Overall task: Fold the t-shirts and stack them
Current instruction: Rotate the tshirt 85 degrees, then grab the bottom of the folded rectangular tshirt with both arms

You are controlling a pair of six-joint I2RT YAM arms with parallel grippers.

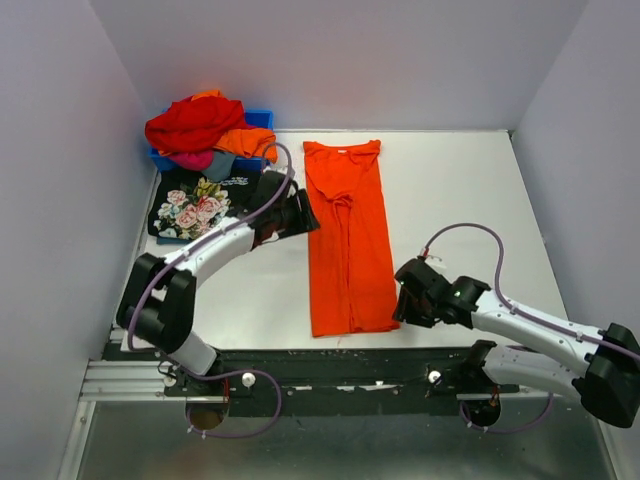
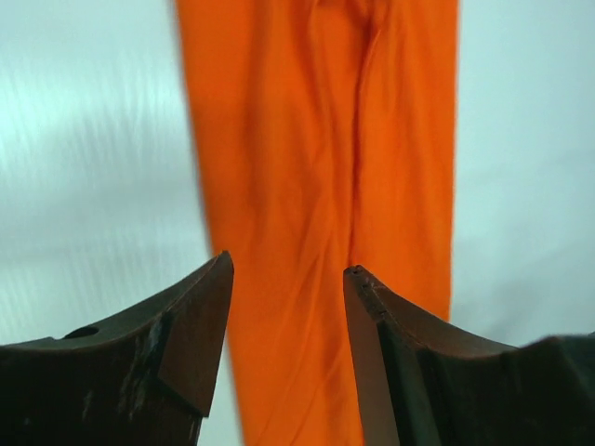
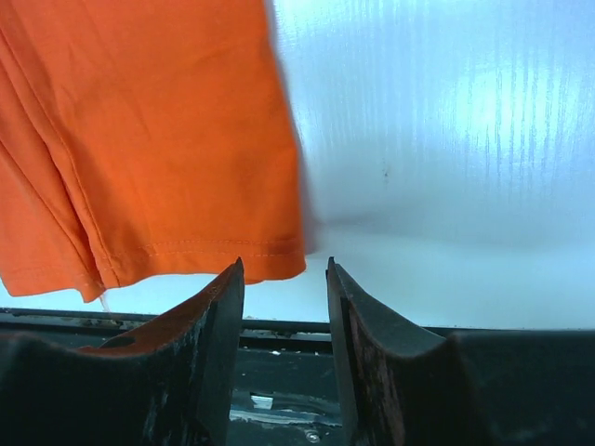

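A bright orange t-shirt (image 1: 347, 240) lies in the middle of the table as a long narrow strip, both sides folded in, collar at the far end. My left gripper (image 1: 303, 213) hovers at its left edge, jaws open and empty; the orange t-shirt (image 2: 325, 186) shows between them in the left wrist view. Beside the near right corner of the shirt, my right gripper (image 1: 400, 300) is open and empty, the t-shirt's hem (image 3: 167, 251) just ahead and to its left. A black rose-print t-shirt (image 1: 195, 207) lies folded at the far left.
A blue bin (image 1: 255, 125) at the far left corner holds a heap of red, orange, pink and grey t-shirts (image 1: 200, 130). White walls close the left, back and right sides. The black front rail (image 3: 279, 325) runs just past the shirt's near hem.
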